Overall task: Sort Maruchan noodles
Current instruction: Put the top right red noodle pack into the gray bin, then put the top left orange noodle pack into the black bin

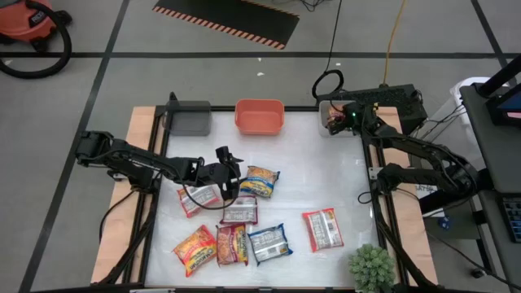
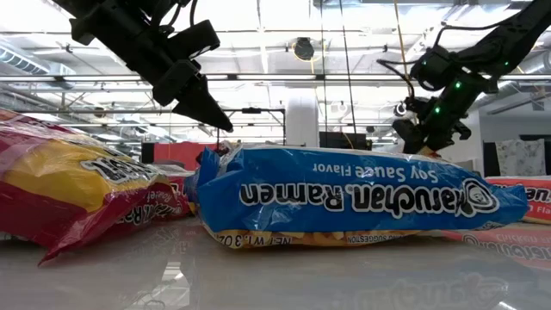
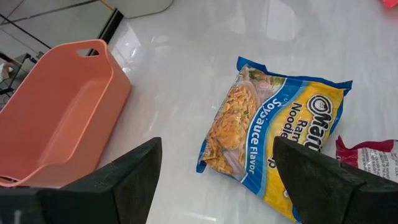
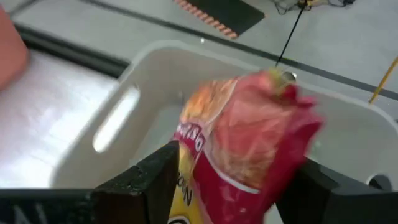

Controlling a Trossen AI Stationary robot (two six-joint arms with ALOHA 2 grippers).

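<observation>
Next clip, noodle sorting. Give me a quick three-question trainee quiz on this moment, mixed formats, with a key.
1. True or false: the salmon bin already has packets in it.
2. The right hand, with a red packet between its fingers, is over: A) the white bin; B) the grey bin; C) the plant.
3. Fill in: the packet below the open left hand is printed ___ and yellow.

Key: 1 false; 2 A; 3 blue.

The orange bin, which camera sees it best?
The left wrist view: the orange bin fills much of that picture, so its hollow inside and handle slot show. The high view shows it small at the table's far edge. The other two views miss it.
</observation>
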